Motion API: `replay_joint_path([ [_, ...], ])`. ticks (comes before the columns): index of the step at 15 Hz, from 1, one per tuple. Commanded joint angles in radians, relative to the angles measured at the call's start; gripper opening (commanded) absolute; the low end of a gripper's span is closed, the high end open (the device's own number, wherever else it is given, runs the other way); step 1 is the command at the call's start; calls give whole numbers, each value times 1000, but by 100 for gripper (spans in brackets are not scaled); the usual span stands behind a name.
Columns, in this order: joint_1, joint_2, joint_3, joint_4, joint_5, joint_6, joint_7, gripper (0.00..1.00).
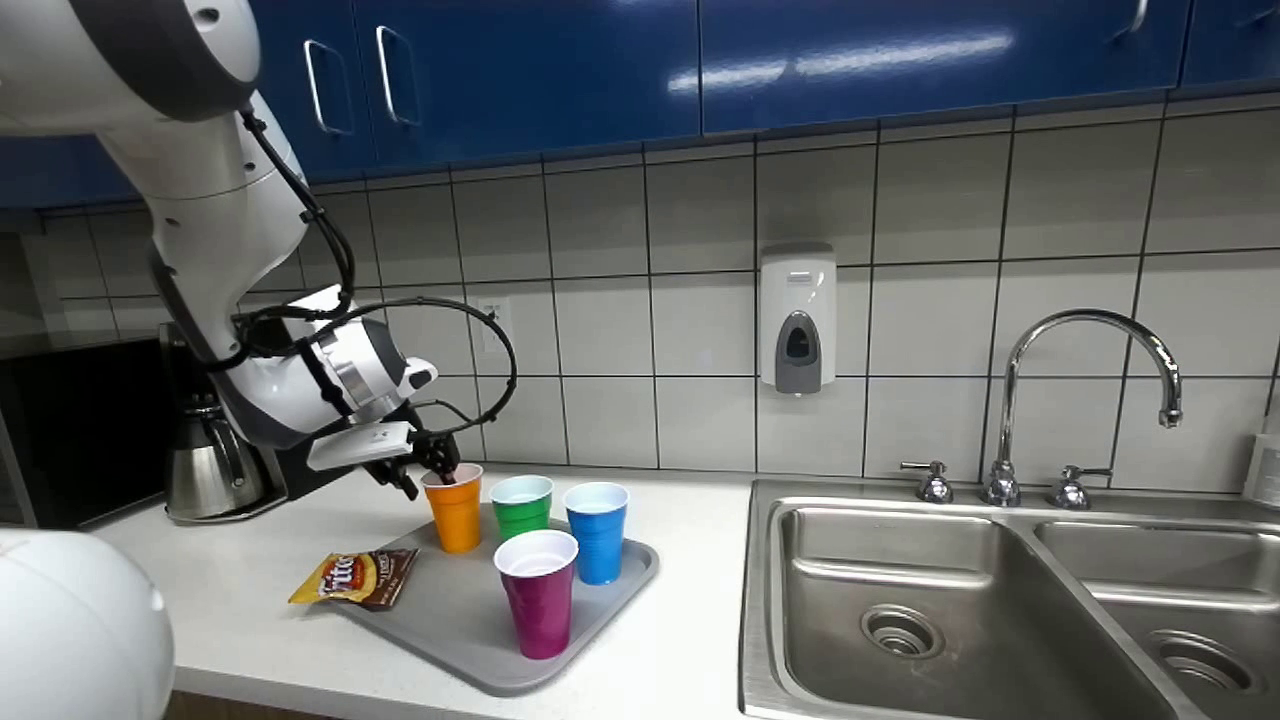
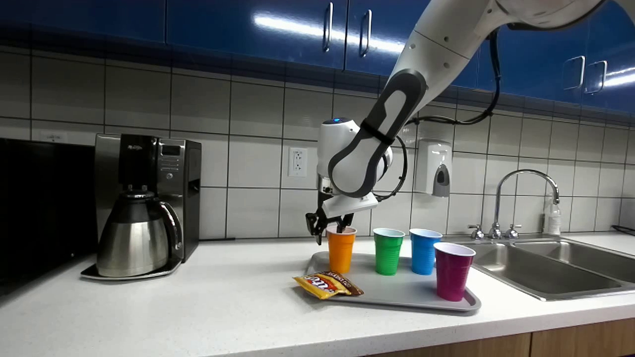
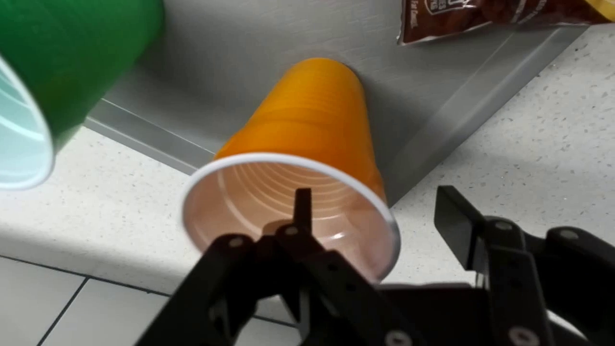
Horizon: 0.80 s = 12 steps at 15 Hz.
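The far wall (image 2: 258, 163) is tiled pale grey, and glossy blue cabinets (image 1: 540, 60) with metal handles (image 2: 328, 29) hang across its top, reflecting long streaks of light (image 2: 297, 27). A white counter (image 2: 223, 307) runs along below it, with wood fronts (image 2: 585, 342) under its near edge. At right, a steel double sink (image 1: 820, 620) is set into the counter, with a curved faucet (image 1: 1004, 430) at its far side; a white dispenser (image 1: 797, 290) hangs on the wall left of the faucet. At left stands a coffee maker (image 2: 169, 188), and an outlet (image 2: 297, 162) sits in the wall to its right.
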Motion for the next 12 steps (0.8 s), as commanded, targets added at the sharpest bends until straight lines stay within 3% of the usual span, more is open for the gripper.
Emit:
replay_joint_path([
  [1,-8,-48,19,-28,38,-6,-8,99],
  [12,-27,-160,21,-72,64,-11,4,100],
])
